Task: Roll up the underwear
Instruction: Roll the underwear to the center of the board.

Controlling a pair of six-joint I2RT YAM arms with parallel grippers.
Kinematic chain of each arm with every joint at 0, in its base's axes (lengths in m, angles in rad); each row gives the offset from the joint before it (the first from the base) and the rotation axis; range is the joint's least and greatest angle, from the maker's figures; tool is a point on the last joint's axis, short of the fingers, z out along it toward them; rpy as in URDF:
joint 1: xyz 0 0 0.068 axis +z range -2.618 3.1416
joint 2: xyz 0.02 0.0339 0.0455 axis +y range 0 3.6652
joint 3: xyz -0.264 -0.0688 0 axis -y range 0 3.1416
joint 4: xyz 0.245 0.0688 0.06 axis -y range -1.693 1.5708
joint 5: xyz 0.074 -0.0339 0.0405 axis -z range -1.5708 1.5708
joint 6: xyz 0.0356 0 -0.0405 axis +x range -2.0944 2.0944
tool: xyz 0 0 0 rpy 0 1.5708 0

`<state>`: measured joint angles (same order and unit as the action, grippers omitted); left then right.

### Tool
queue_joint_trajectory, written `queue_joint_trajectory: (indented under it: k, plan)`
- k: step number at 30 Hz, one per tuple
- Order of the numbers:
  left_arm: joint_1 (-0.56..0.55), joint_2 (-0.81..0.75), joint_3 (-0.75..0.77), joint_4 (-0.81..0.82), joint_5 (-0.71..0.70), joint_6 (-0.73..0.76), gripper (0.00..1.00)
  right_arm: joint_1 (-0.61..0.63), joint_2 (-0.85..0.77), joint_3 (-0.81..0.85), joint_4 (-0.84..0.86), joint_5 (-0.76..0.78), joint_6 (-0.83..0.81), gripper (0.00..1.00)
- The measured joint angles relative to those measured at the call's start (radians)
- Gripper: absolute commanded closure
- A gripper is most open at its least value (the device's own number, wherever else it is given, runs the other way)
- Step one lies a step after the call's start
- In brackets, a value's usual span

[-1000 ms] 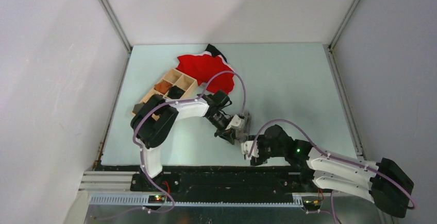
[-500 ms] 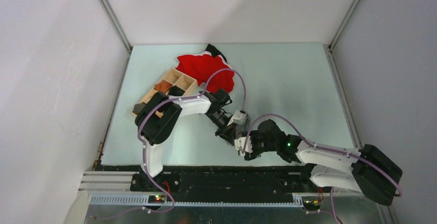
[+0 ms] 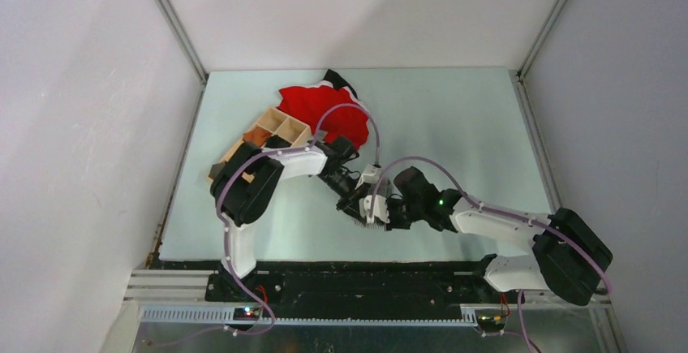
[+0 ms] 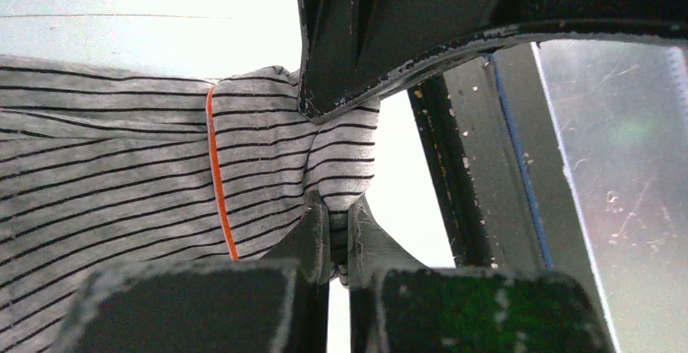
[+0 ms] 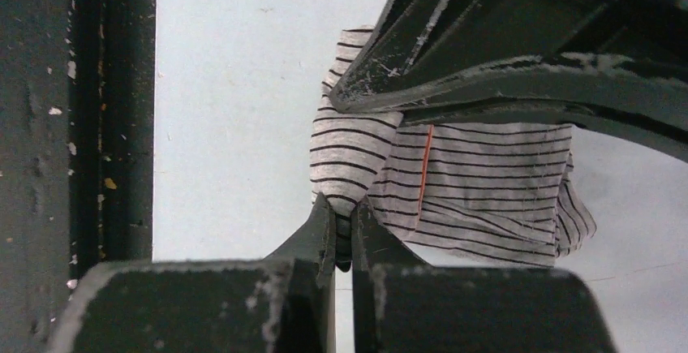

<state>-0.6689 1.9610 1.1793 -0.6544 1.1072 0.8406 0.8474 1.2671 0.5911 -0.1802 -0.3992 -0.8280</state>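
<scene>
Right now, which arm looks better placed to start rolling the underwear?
Neither clearly. The right gripper and left gripper both pinch the underwear, and beyond the right one the cloth spreads out over the table, ready to roll. At the left one it spreads out too.

No legible text, label, brand, number or sign in any view. On the underwear (image 4: 122,166), only fine stripes and an orange seam line.

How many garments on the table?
2: grey-and-black striped fabric underwear, near centre, in left gripper and right gripper; bright red cloth at far edge. Wooden tray may hide more.
</scene>
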Motion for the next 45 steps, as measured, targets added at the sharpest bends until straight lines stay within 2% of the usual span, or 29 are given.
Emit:
queue_joint_trajectory:
  k: [4, 6, 11, 14, 16, 17, 18, 19, 21, 29, 33, 35, 37, 39, 42, 45]
  plan:
    - [0.024, 0.024, 0.028, -0.057, 0.049, -0.011, 1.00, -0.061, 0.064, 0.107, -0.119, -0.080, 0.029, 1.00]
    - [0.035, 0.077, 0.097, -0.137, 0.076, -0.002, 1.00, -0.110, 0.130, 0.185, -0.211, -0.141, 0.043, 1.00]
    - [0.063, 0.309, 0.358, -0.514, 0.154, 0.200, 1.00, -0.267, 0.382, 0.372, -0.409, -0.343, 0.055, 1.00]
    - [0.094, 0.411, 0.414, -0.673, 0.218, 0.261, 0.98, -0.312, 0.525, 0.481, -0.531, -0.461, 0.046, 1.00]
    - [0.113, 0.444, 0.425, -0.735, 0.256, 0.285, 0.88, -0.339, 0.589, 0.528, -0.578, -0.519, 0.048, 1.00]
    - [0.120, 0.452, 0.428, -0.750, 0.266, 0.286, 0.76, -0.344, 0.607, 0.543, -0.592, -0.533, 0.048, 1.00]
    - [0.128, 0.458, 0.429, -0.770, 0.274, 0.286, 0.41, -0.348, 0.628, 0.565, -0.613, -0.552, 0.048, 1.00]
    - [0.134, 0.459, 0.428, -0.783, 0.277, 0.283, 0.11, -0.348, 0.644, 0.580, -0.626, -0.562, 0.047, 1.00]
    - [0.148, 0.461, 0.428, -0.811, 0.272, 0.254, 0.02, -0.349, 0.686, 0.629, -0.676, -0.572, 0.044, 1.00]
    - [0.197, 0.475, 0.440, -0.901, 0.284, 0.097, 0.01, -0.354, 0.819, 0.777, -0.814, -0.595, 0.061, 1.00]
    - [0.211, 0.472, 0.440, -0.867, 0.255, -0.004, 0.01, -0.355, 0.856, 0.819, -0.852, -0.597, 0.093, 1.00]
    - [0.216, 0.446, 0.426, -0.786, 0.211, -0.136, 0.01, -0.360, 0.875, 0.835, -0.870, -0.599, 0.103, 1.00]
    - [0.223, 0.345, 0.355, -0.574, 0.062, -0.388, 0.01, -0.360, 0.882, 0.842, -0.885, -0.597, 0.112, 1.00]
    - [0.234, 0.249, 0.299, -0.455, -0.080, -0.564, 0.01, -0.361, 0.886, 0.842, -0.888, -0.589, 0.143, 1.00]
    - [0.255, 0.120, 0.297, -0.293, -0.266, -0.652, 0.01, -0.380, 0.923, 0.837, -0.903, -0.553, 0.266, 1.00]
    - [0.265, 0.001, 0.336, -0.167, -0.426, -0.674, 0.01, -0.405, 0.966, 0.832, -0.930, -0.560, 0.363, 1.00]
